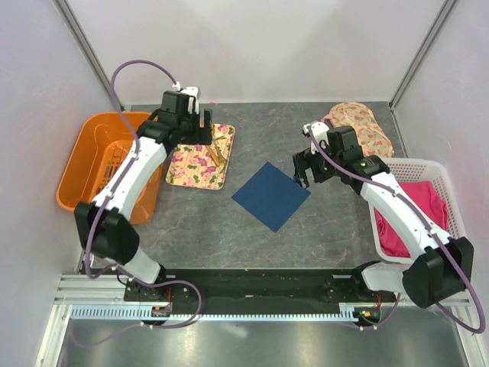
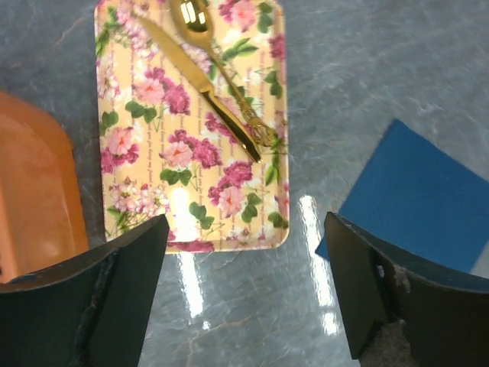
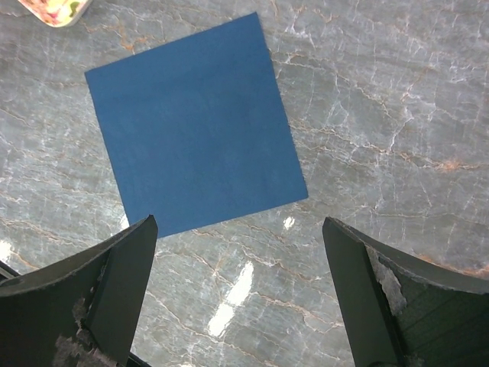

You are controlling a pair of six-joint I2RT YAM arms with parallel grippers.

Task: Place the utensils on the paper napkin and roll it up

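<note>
Top view. Orange basket (image 1: 92,164), 9 o'clock: contents unclear. White basket (image 1: 451,191), 4 o'clock: pink cloth (image 1: 416,214). Floral tray (image 1: 200,164), 11 o'clock: gold utensils (image 1: 218,153). Floral bundle (image 1: 359,126), 1 o'clock, poss. fabric. Paper napkin (image 1: 270,196) flat at ctr of grey marbled table (image 1: 229,229); pale walls (image 1: 267,46).

Left wrist view. Left gripper (image 2: 246,229) over tray's 6 o'clock edge, jaws wide, empty. Knife (image 2: 199,88) & spoon (image 2: 195,19) in tray's 12–3 o'clock part.

Right wrist view. Right gripper (image 3: 238,229) spread fully, empty, at napkin's 6 o'clock edge.
</note>
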